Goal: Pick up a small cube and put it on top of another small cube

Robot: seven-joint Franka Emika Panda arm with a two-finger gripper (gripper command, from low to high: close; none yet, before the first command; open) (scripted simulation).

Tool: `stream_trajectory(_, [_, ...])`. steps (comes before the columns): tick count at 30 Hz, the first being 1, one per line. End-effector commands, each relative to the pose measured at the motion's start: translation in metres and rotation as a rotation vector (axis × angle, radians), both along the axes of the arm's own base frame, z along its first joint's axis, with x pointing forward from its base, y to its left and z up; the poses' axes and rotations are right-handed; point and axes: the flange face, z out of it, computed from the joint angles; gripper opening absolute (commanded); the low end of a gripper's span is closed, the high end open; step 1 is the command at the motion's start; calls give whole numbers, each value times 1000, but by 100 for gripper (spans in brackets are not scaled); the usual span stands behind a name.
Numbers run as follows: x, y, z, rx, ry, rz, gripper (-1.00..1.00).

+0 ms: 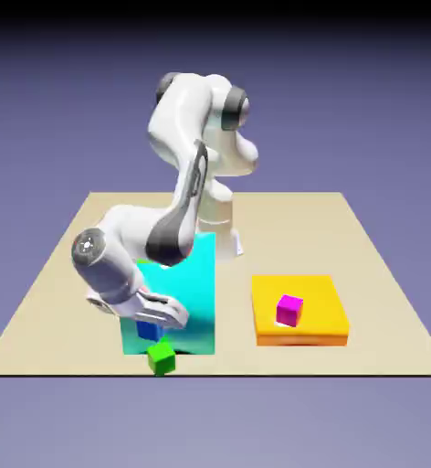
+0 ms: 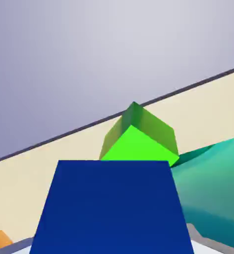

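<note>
Picked up already — blue cube point(image 2: 111, 206) clamped in the pincer point(image 1: 152, 322), held just above the green cube point(image 1: 162, 356) near the surface's point(image 1: 383, 274) front edge. Not stacked yet; lowering and letting go still left. Pincer tips hidden — blocked by the blue cube.

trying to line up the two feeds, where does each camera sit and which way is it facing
Exterior view: fixed, across the table and above, facing the robot; shows the whole white arm, the gripper low over the blue cube, the green cube, cyan block, magenta cube on an orange-yellow slab.
Hand view: on the hand, tilted, looking along the gripper; the blue cube fills the bottom and hides the fingers.
Shared: blue cube, green cube, cyan block, table.
</note>
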Motion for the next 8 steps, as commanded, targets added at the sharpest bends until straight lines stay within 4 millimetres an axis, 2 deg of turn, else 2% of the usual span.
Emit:
stream_trajectory(1, [-6, 3, -18, -1, 1, 1, -100])
stream_trajectory(3, [-19, 8, -54, -1, 1, 1, -100])
stream_trajectory(4, [-23, 10, -63, -2, 1, 1, -100])
stream_trajectory(5, [-23, 10, -63, -2, 1, 1, 100])
stream_trajectory(6, [-23, 10, -63, -2, 1, 1, 100])
stream_trajectory(8, [-9, 4, -28, -1, 1, 2, 100])
